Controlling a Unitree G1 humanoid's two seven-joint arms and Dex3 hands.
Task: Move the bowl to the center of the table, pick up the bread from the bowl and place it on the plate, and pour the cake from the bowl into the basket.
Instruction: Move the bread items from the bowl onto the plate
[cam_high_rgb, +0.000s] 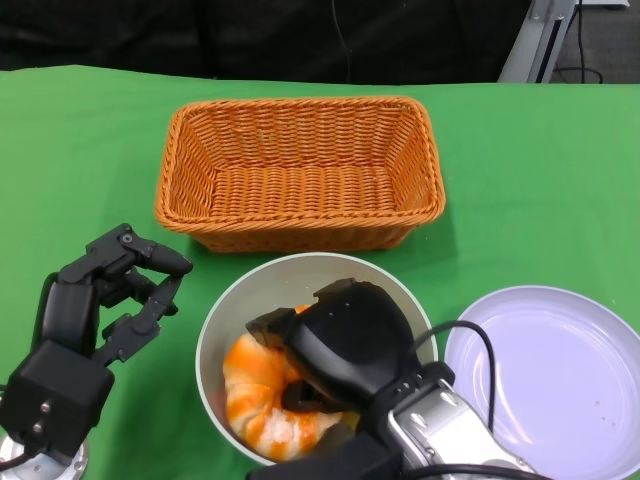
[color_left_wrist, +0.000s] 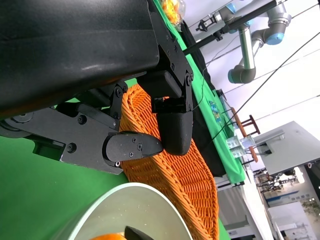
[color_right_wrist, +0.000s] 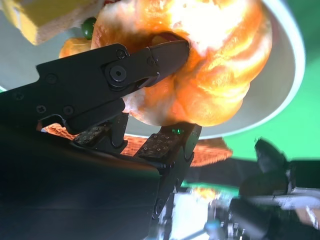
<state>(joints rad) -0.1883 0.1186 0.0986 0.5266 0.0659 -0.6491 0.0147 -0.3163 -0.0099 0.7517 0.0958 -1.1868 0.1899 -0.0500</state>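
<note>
A grey-white bowl (cam_high_rgb: 213, 335) stands just in front of the orange wicker basket (cam_high_rgb: 300, 108). In it lies a glazed orange bread (cam_high_rgb: 262, 395). My right hand (cam_high_rgb: 350, 345) reaches down into the bowl over the bread. In the right wrist view its fingers (color_right_wrist: 150, 60) close around the bread (color_right_wrist: 215, 75), which still rests in the bowl (color_right_wrist: 287, 75). A yellow cake piece (color_right_wrist: 40, 20) lies beside the bread; the head view hides it under the hand. The lilac plate (cam_high_rgb: 560, 370) sits right of the bowl. My left hand (cam_high_rgb: 110, 300) hovers left of the bowl, fingers closed, holding nothing.
Green cloth covers the table (cam_high_rgb: 540, 160). The left wrist view shows my left fingers (color_left_wrist: 170, 120) in front of the basket wall (color_left_wrist: 175, 170) and the bowl rim (color_left_wrist: 125, 200). Other robot arms and equipment stand beyond the table's far side.
</note>
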